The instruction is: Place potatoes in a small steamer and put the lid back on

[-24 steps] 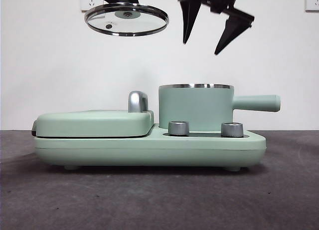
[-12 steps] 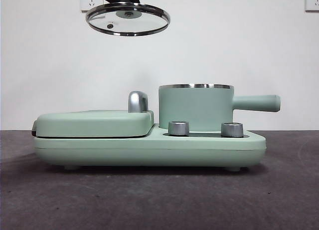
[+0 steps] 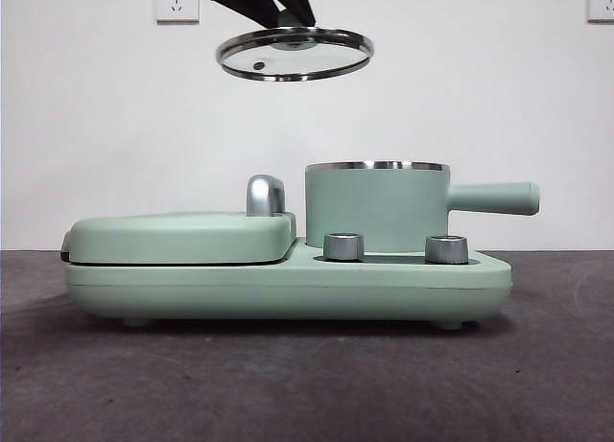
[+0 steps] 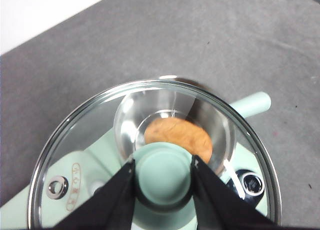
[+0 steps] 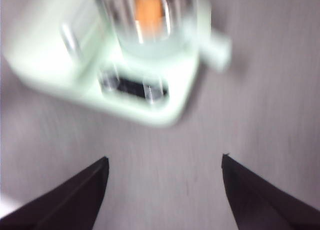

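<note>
The left gripper (image 3: 285,18) is clamped on the mint-green knob (image 4: 163,174) of the round clear glass lid with a steel rim (image 3: 295,54), held high at upper centre of the front view. Open air separates it from the mint-green cylindrical steamer pot (image 3: 377,207) at lower right. The orange-brown oblong potato (image 4: 178,137) lies inside the pot. The right gripper (image 5: 165,190) has its jaws spread apart, well above the table.

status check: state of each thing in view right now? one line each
lid: off the pot, held in the air by its knob, above and to one side of the pot.
left gripper: shut on the lid's knob.
small steamer: uncovered, seated on the cooker base.
potato: inside the small steamer.
grill plate cover: closed.
right gripper: open, empty, view blurred.
</note>
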